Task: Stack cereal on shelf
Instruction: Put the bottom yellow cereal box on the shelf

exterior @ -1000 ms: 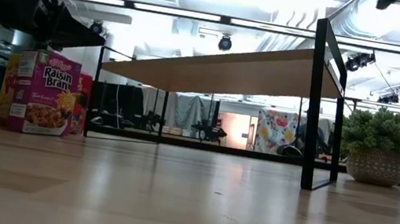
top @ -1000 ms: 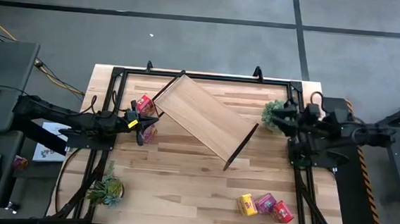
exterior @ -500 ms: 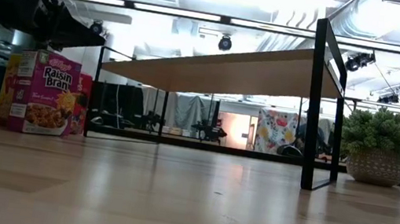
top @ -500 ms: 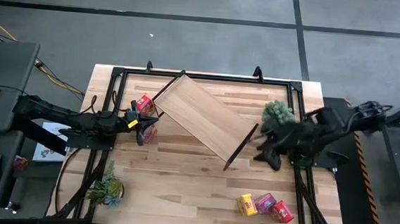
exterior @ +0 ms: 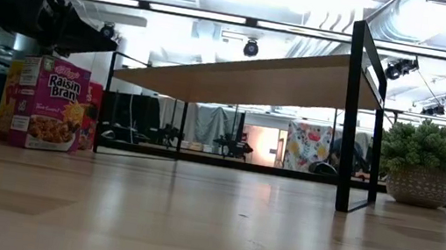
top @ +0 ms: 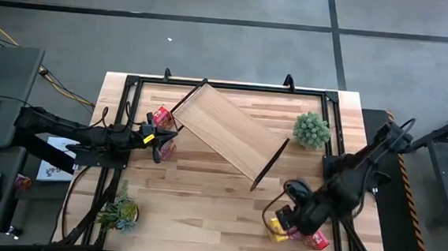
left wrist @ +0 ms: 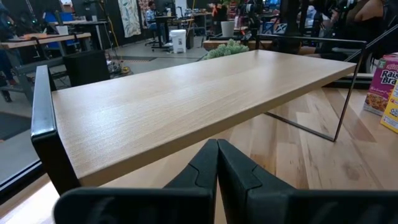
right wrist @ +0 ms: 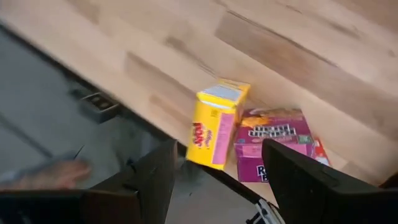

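Note:
The shelf (top: pixel 228 130) stands aslant on its dark end frames across the far middle of the table. Three cereal boxes lie by the near right edge: yellow (right wrist: pixel 214 124), pink (right wrist: pixel 270 146) and red (top: pixel 319 241). More cereal boxes (top: pixel 164 133) stand upright at the far left, the front one a pink Raisin Bran box (exterior: pixel 49 103). My right gripper (right wrist: pixel 217 180) hangs open above the near-right boxes, pointing steeply down, with nothing between its fingers. My left gripper (top: pixel 156 140) is shut and level next to the left boxes, facing the shelf's left end (left wrist: pixel 43 118).
A potted plant (top: pixel 312 129) stands at the far right, close to the shelf's right end frame. Another plant (top: pixel 119 211) sits at the near left. A dark frame (top: pixel 132 83) runs along the table's edges. The bare wooden middle (top: pixel 203 203) lies between the shelf and the near edge.
My right gripper has swung from beside the far-right plant toward the table's near edge. It has tipped from roughly level to pointing steeply down and now hangs over the three near-right cereal boxes. The shelf, the boxes and my left arm have kept still.

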Controlling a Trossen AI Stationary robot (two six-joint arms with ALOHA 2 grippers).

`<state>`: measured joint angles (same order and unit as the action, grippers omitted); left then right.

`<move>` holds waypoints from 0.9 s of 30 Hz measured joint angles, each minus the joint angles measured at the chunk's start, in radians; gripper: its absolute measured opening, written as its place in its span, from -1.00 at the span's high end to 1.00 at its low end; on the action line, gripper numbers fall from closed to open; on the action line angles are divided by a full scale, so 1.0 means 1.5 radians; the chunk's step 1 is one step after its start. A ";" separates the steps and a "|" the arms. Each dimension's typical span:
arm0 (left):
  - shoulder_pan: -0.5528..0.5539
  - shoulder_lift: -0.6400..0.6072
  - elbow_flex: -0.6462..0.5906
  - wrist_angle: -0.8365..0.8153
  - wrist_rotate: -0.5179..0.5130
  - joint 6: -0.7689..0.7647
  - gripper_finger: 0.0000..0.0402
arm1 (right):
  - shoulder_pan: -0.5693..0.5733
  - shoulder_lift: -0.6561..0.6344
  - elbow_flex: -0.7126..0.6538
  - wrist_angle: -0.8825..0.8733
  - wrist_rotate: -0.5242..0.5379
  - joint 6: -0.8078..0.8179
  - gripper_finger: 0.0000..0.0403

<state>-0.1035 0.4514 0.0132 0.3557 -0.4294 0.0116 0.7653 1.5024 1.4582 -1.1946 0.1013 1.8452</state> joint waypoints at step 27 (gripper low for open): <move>0.000 0.000 0.000 0.000 0.000 0.000 1.00 | 0.027 0.090 0.000 0.033 0.078 0.049 -0.14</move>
<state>-0.1032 0.4511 0.0135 0.3561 -0.4294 0.0116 0.8059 1.6371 1.4582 -1.1446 0.2180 1.9180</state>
